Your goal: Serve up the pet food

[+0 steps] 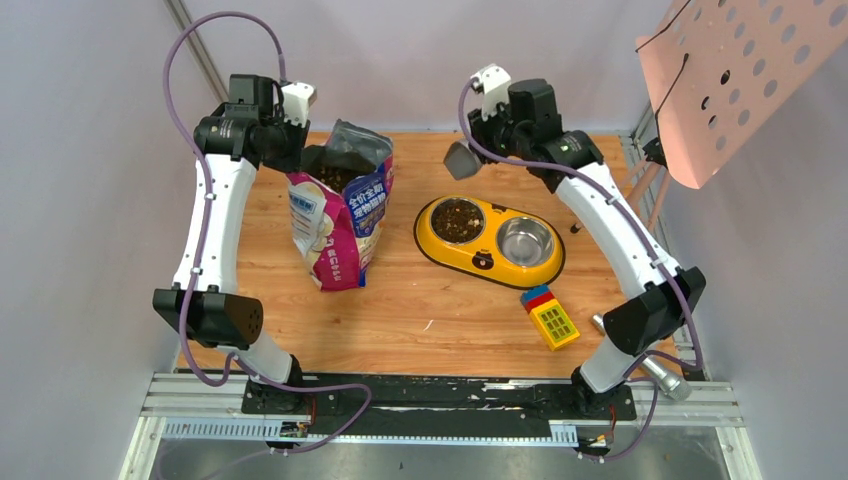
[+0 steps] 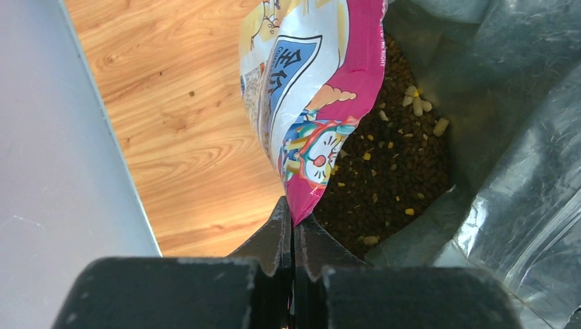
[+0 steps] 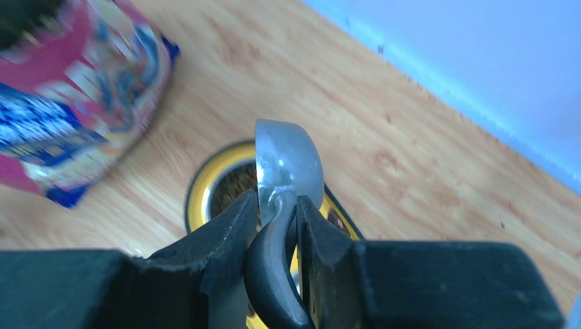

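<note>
The left fingers (image 2: 274,241) are clenched on the top edge of the open cat food bag (image 1: 340,215), which stands on the bench (image 1: 430,310), far left. The right fingers (image 3: 229,236) grasp the handle of a grey metal scoop (image 3: 288,161), held in the air by the yellow feeder (image 1: 490,240). Brown kibble (image 2: 390,164) lies in the bag and in the feeder's left bowl. The scoop seems empty, though the view is blurred.

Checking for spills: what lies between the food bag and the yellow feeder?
Nothing: bare wooden table separates bag and feeder, per the top external view.
</note>
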